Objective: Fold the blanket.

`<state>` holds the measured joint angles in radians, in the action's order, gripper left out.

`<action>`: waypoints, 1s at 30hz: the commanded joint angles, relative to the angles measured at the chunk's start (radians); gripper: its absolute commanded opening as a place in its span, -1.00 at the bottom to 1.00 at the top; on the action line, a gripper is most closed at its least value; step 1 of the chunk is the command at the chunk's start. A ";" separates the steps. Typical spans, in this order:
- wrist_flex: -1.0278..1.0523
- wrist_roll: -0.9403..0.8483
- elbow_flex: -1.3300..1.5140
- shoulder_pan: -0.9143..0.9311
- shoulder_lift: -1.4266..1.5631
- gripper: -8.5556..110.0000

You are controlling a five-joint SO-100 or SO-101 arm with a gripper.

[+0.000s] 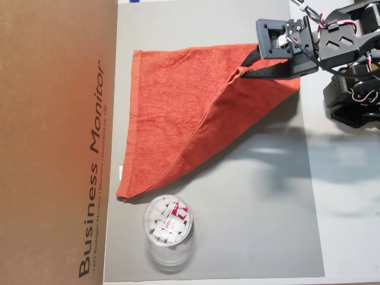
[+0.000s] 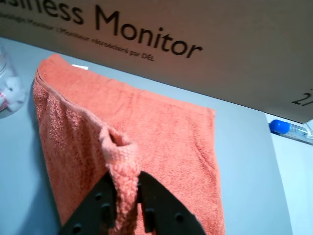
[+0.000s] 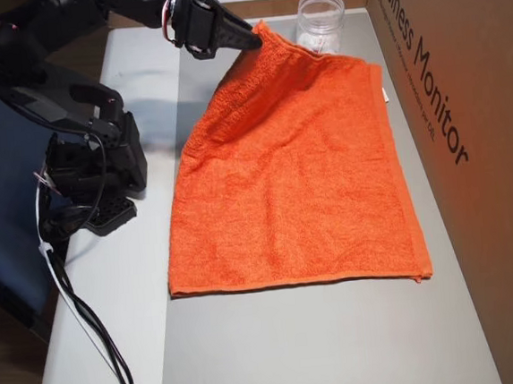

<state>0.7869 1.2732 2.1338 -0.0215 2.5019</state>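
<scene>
The grey tabletop (image 1: 261, 208) is free at the right of the blanket (image 1: 178, 107) in an overhead view, up to the arm's base (image 1: 350, 101). On the left, the brown cardboard box (image 1: 53, 142) stands just beside the blanket's edge like a wall. The clear plastic jar (image 1: 168, 231) stands close by the blanket's lower corner.

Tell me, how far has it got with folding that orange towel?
Done: the gripper has pinched one corner of the blanket, cloth bunched between its fingers. In hand: that corner is lifted off the grey mat, one side slanting up to it while the rest lies flat. Left: carrying the corner across to the opposite edge by the cardboard box, laying it down and letting go. No fold is finished.
</scene>
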 commanded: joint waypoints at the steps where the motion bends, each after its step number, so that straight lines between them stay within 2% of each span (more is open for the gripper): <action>1: -0.012 0.008 -0.058 0.043 0.009 -0.86; 11: -0.014 0.008 -0.095 0.173 -0.002 -0.86; 20: -0.112 0.008 -0.192 0.241 -0.178 -0.86; 30: -0.121 0.008 -0.333 0.264 -0.370 -0.86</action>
<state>0.6842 1.2747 1.8669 0.2347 2.1460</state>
